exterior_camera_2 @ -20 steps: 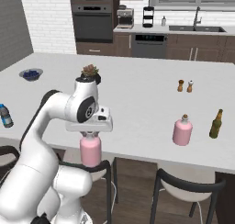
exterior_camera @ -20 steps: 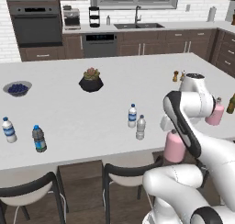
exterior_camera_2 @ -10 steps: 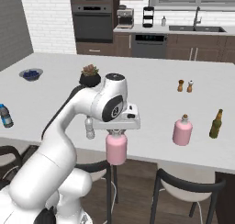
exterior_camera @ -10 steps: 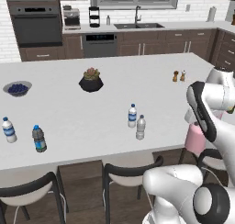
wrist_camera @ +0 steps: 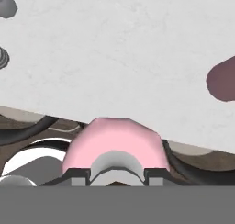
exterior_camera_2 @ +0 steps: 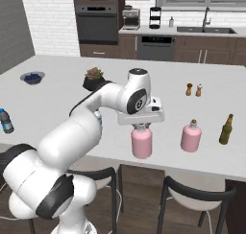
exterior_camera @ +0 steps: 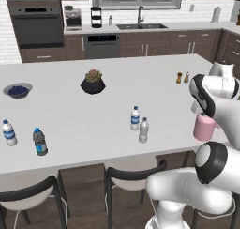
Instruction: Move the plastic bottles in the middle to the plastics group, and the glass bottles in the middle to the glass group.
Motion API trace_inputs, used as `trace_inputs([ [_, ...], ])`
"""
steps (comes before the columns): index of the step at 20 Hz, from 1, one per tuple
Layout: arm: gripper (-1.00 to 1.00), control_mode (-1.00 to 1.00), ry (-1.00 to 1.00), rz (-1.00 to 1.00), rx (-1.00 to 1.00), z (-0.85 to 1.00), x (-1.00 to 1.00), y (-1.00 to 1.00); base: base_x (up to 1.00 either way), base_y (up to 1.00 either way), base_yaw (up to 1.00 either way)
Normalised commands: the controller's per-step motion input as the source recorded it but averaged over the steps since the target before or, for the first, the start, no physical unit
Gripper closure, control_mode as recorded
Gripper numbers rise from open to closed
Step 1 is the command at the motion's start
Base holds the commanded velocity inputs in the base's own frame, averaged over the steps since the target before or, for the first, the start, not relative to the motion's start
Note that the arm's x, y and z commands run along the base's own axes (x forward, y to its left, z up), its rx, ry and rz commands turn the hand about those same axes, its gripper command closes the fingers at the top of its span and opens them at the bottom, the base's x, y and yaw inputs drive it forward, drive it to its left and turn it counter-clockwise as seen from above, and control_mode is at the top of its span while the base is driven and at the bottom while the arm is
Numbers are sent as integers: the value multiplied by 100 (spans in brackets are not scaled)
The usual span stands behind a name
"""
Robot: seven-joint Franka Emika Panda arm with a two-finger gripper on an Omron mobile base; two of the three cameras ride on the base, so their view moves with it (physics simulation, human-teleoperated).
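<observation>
My gripper point(exterior_camera_2: 141, 126) is shut on the neck of a squat pink glass bottle point(exterior_camera_2: 142, 143), which hangs over the counter's front edge. In the hand view this bottle point(wrist_camera: 114, 145) sits right under the fingers. To its right stands the glass group: another pink bottle point(exterior_camera_2: 190, 136) and a dark olive bottle point(exterior_camera_2: 226, 130). In the left base view the held pink bottle point(exterior_camera: 205, 127) is at the far right. The two plastic bottles in the middle, a labelled one point(exterior_camera: 135, 118) and a plain one point(exterior_camera: 143, 130), stand on the counter. The plastics group point(exterior_camera: 8, 133) point(exterior_camera: 40, 141) is at the far left.
A potted plant point(exterior_camera: 93, 81) and a bowl of blueberries point(exterior_camera: 18, 89) sit further back on the white island counter point(exterior_camera: 70, 115). Salt and pepper shakers point(exterior_camera_2: 194, 89) stand behind the glass group. Chairs point(exterior_camera: 133, 174) are tucked under the front edge.
The arm has swung to the right along the counter's front edge, carrying the pink bottle closer to the pink and olive bottles. The grip has stayed shut.
</observation>
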Motion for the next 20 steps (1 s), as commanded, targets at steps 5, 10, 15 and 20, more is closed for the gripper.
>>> trace_inputs([
  [5,100,-100,0,0,-10,-8,56,-15,0,0,0],
  [10,100,-100,-8,-1,-3,-2,40,-27,0,0,0],
  [15,100,-100,-8,-3,0,0,19,-41,0,0,0],
  [20,100,-100,-3,0,0,-9,15,-17,0,0,0],
])
